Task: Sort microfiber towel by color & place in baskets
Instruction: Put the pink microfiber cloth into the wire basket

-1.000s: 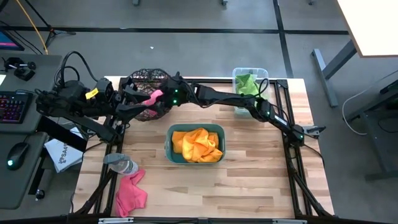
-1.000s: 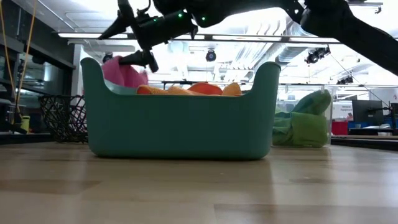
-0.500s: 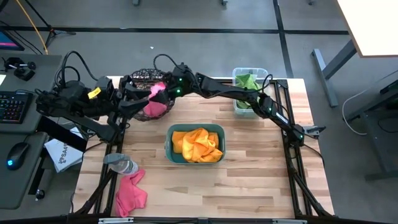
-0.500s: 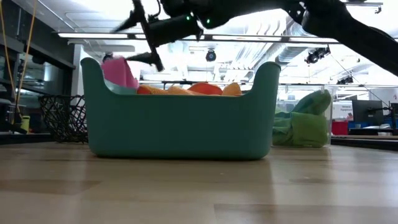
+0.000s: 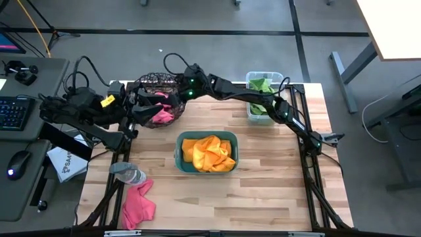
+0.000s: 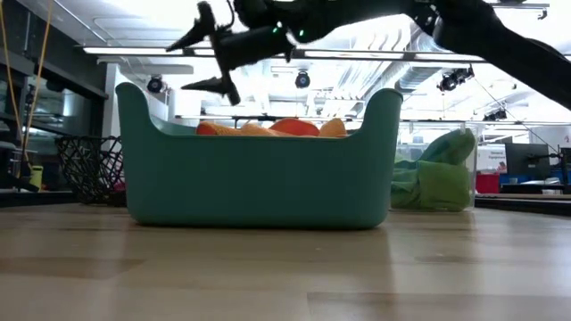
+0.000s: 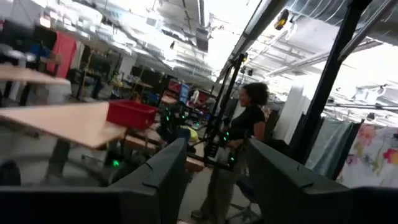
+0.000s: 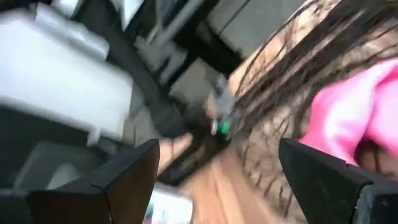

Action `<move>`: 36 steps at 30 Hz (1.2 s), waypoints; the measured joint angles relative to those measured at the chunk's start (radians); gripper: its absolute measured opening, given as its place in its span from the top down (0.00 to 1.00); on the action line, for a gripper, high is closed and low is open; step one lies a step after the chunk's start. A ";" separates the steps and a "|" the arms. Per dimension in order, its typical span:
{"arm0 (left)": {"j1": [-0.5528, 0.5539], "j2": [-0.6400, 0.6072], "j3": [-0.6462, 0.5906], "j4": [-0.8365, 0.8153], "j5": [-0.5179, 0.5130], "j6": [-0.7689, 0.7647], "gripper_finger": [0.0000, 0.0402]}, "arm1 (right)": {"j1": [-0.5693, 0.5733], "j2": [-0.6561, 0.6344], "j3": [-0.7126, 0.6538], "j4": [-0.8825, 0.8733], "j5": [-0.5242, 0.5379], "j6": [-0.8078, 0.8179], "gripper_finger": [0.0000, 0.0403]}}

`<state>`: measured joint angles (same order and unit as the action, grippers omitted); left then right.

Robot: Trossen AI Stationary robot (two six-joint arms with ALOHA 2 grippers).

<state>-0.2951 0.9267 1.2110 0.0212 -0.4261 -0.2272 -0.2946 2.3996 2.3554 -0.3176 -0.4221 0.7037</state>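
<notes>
My right gripper (image 5: 173,99) hangs open over the round dark wire-mesh basket (image 5: 146,83); in the low view my right gripper (image 6: 203,61) stands spread above the teal tub's left end. A pink towel (image 5: 161,113) lies crumpled inside that basket, and in the right wrist view the pink towel (image 8: 351,118) shows beyond my open fingers, apart from them. My left gripper (image 5: 133,110) moves part open high above the basket. A second pink towel (image 5: 138,204) lies on the table's near left corner. Orange towels (image 5: 207,151) fill the teal tub (image 5: 177,141). Green towels (image 5: 261,87) sit in the clear bin (image 5: 279,79).
A clear plastic bottle (image 5: 128,174) lies on its side just beyond the loose pink towel. A white printed packet (image 5: 66,164) sits off the table's left edge. Bare wood stretches across the near and right parts of the table. A person (image 7: 239,149) stands in the room behind.
My right gripper carried the pink towel toward the far left over the wire-mesh basket and let it go. The towel dropped into the basket and no longer shows above the tub's rim in the low view. The gripper then rose slightly.
</notes>
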 joint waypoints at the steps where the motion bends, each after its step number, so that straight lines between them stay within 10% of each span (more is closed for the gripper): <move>1: 0.000 0.005 0.000 -0.004 0.010 -0.014 0.61 | -0.006 -0.014 0.000 -0.043 -0.019 -0.034 0.19; 6: 0.000 0.040 0.000 -0.044 0.081 -0.074 0.61 | -0.048 -0.136 0.000 -0.352 0.067 -0.285 0.19; 15: 0.026 0.216 0.022 -0.143 0.151 -0.236 0.61 | -0.020 -0.439 0.001 -0.885 0.524 -0.591 0.19; 24: 0.110 0.630 0.303 -0.991 0.829 -0.322 0.61 | 0.044 -0.668 0.001 -1.131 0.756 -0.490 0.19; 31: -0.024 0.848 0.306 -1.427 0.923 -0.188 0.61 | 0.087 -0.735 0.001 -1.256 0.842 -0.408 0.19; 36: -0.111 0.972 0.306 -1.447 0.922 -0.136 0.61 | 0.101 -0.736 -0.001 -1.254 0.840 -0.417 0.19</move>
<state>-0.4060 1.8986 1.5173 -1.4257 0.4956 -0.3629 -0.1936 1.6633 2.3548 -1.5712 0.4183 0.2867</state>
